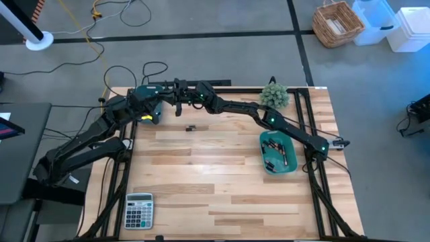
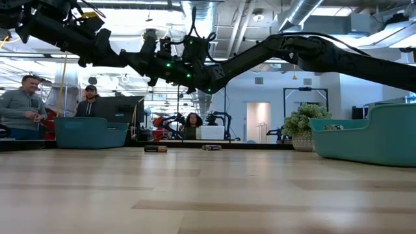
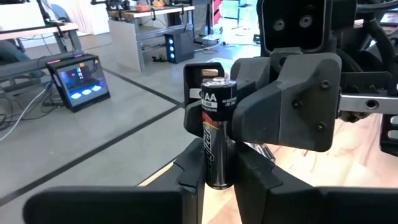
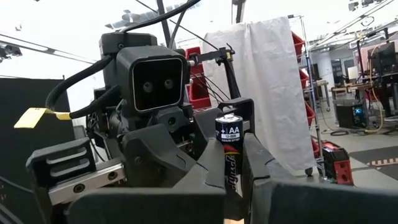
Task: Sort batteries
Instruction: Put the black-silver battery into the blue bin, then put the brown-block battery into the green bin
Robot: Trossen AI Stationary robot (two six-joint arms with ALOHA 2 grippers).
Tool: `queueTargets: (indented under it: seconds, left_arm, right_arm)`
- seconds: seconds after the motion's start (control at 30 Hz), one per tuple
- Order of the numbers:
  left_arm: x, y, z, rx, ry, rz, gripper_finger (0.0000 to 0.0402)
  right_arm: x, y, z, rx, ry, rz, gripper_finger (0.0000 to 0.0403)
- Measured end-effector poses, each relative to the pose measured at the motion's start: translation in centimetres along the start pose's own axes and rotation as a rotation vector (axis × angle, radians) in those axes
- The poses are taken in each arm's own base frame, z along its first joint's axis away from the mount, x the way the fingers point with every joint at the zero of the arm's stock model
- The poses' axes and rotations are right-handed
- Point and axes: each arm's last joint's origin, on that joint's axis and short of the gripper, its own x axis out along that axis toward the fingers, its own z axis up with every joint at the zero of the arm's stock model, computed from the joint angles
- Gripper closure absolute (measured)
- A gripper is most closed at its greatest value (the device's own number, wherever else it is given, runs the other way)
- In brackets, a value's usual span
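Black-and-silver cylindrical AA battery (image 3: 218, 130) is what I see pinched upright by both left claw (image 3: 217, 177) and right claw (image 4: 233, 177), base hidden.

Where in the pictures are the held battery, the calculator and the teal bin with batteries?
held battery (image 3: 219, 134): left wrist view, middle of its label.
calculator (image 1: 139, 210): high view, centre of its keypad.
teal bin (image 1: 263, 160): high view, its left rim.

arms (image 1: 255, 114): dark, jointed | green lights | black cables | claw (image 3: 214, 158): black, screwed
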Motion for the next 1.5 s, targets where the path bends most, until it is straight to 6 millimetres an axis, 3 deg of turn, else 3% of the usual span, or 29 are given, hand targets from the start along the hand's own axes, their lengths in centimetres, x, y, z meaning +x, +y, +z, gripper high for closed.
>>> queueTargets:
  seconds: [0.27,0.57,0.8,1.23,1.5]
  left_arm:
    - [0.0,0.1,-0.1,-0.006,0.009,0.029,0.0352]
    - [0.0,0.3,-0.3,-0.004,0.041,0.098,0.0353]
    - [-0.1,0.5,-0.7,-0.035,0.076,0.189,0.0353]
    - [1.3,1.3,-2.4,-0.119,0.228,0.41,0.0349]
    - [2.1,1.5,-3.0,-0.105,0.274,0.52,0.0257]
  right_arm:
    - [0.0,0.0,-0.1,-0.003,0.006,-0.002,0.0372]
    - [-0.5,-1.1,0.3,-0.004,-0.001,-0.036,0.025]
    - [-2.1,-3.6,1.4,0.042,0.0,-0.053,0.0179]
    - [-3.0,-5.0,2.1,0.029,-0.01,-0.05,0.0179]
    - [-3.3,-5.4,3.3,0.016,-0.017,-0.045,0.0179]
